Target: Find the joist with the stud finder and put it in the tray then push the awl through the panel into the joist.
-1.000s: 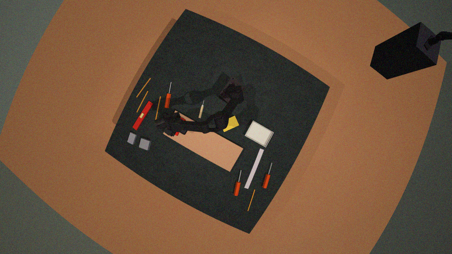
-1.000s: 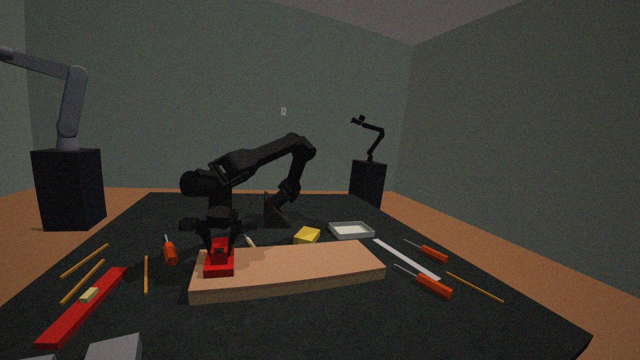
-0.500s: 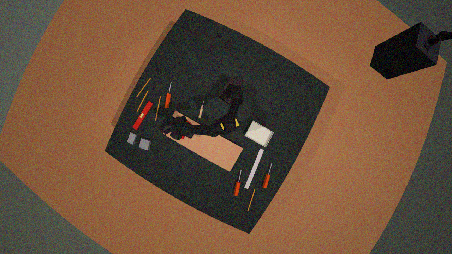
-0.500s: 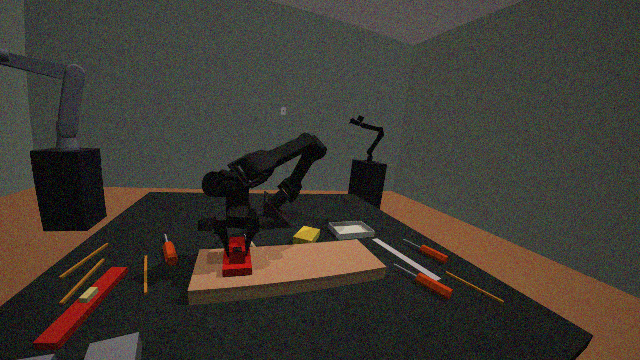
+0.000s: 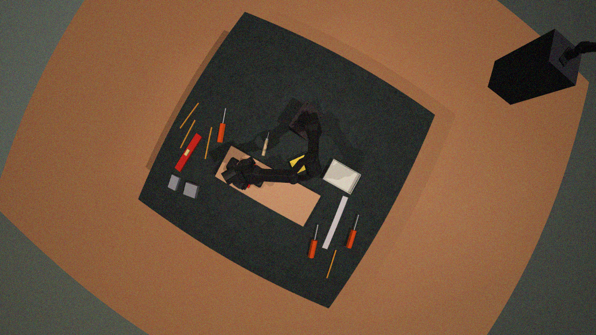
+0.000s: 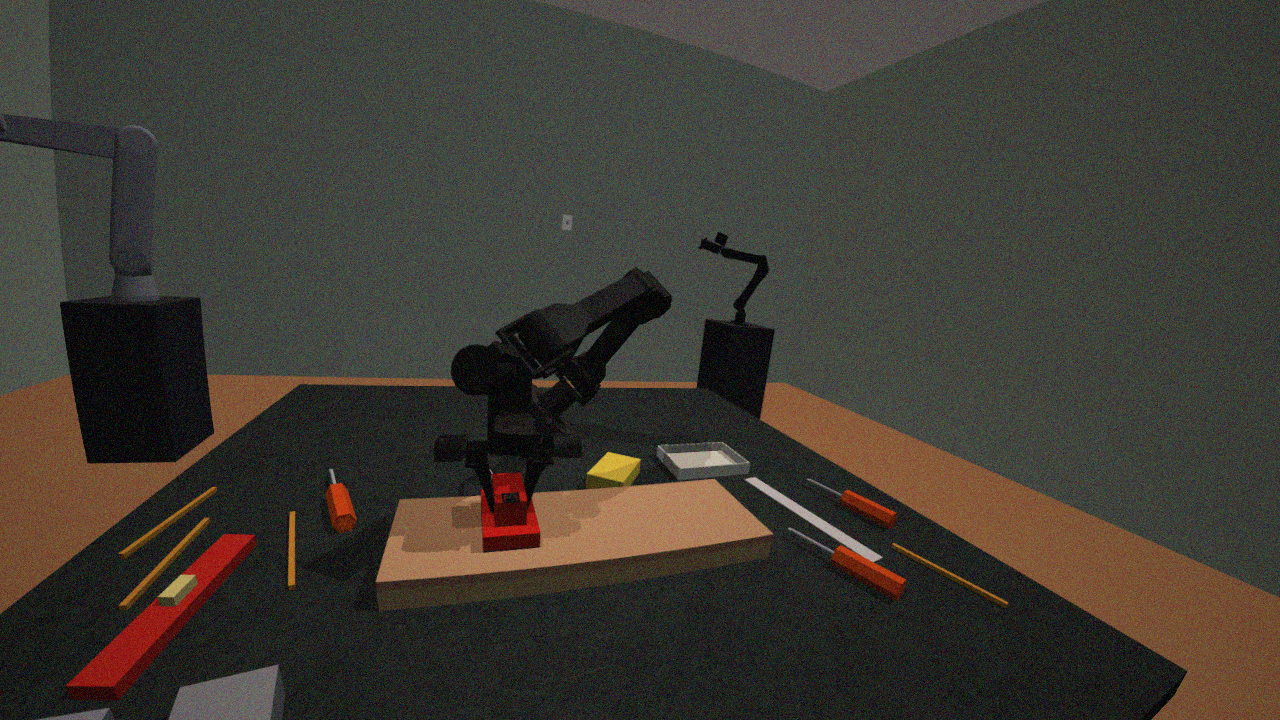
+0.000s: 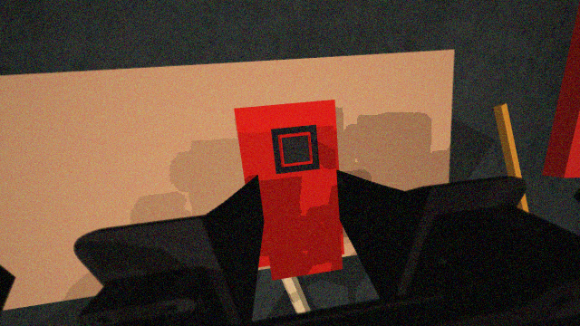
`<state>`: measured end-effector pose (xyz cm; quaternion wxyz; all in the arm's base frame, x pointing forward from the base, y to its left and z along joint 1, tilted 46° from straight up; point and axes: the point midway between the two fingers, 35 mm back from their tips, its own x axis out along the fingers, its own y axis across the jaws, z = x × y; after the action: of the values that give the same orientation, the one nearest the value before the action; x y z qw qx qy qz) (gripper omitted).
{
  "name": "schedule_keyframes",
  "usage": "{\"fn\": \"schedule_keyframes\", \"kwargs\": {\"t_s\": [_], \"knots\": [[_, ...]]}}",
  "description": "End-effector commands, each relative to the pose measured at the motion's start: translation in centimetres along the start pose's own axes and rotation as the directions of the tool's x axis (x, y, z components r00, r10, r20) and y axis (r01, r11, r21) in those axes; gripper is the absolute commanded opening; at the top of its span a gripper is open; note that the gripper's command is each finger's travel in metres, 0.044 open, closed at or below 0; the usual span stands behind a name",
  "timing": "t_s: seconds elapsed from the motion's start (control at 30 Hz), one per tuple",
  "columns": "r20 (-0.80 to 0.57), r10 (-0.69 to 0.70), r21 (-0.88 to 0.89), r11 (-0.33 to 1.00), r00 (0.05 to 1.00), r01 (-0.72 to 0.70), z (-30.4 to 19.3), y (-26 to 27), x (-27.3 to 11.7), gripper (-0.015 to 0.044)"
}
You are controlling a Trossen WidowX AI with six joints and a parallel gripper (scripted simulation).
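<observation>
My gripper (image 6: pixel 511 505) (image 7: pixel 293 176) is shut on the red stud finder (image 6: pixel 511 537) (image 7: pixel 285 119). The stud finder is level, on or just above the left part of the tan floor panel (image 5: pixel 287 204) (image 6: pixel 644 519) (image 7: pixel 91 136) in the exterior view. Its face shows a dark square with a thin red outline. The awl (image 5: pixel 264 147) (image 7: pixel 294 294), with a cream handle, lies on the table behind the panel. The white tray (image 5: pixel 355 183) (image 6: pixel 711 471) stands empty beyond the panel's right end. The joist is not visible, and no hole shows in the visible panel.
A yellow block (image 5: pixel 296 161) (image 6: pixel 614 470) sits behind the panel, partly under my arm. A red level (image 5: pixel 182 160) (image 6: pixel 205 573), grey blocks (image 5: pixel 190 189), pencils and a screwdriver (image 5: pixel 221 132) lie left. A pale strip (image 5: pixel 335 223) and two screwdrivers (image 5: pixel 312 249) (image 5: pixel 351 239) lie right.
</observation>
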<state>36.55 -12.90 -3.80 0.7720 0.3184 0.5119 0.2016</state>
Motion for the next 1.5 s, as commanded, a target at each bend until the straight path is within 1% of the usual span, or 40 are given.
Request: {"fn": "schedule_keyframes", "kwargs": {"t_s": [0.0, 1.47], "knots": [[-0.001, 0.006, 0.004, 1.0, 1.0, -0.006, -0.1, 1.3, 0.1, 0.0], [-0.002, 0.012, 0.007, 1.0, 1.0, -0.012, 0.0, 14.3, 0.0, 0.0]]}}
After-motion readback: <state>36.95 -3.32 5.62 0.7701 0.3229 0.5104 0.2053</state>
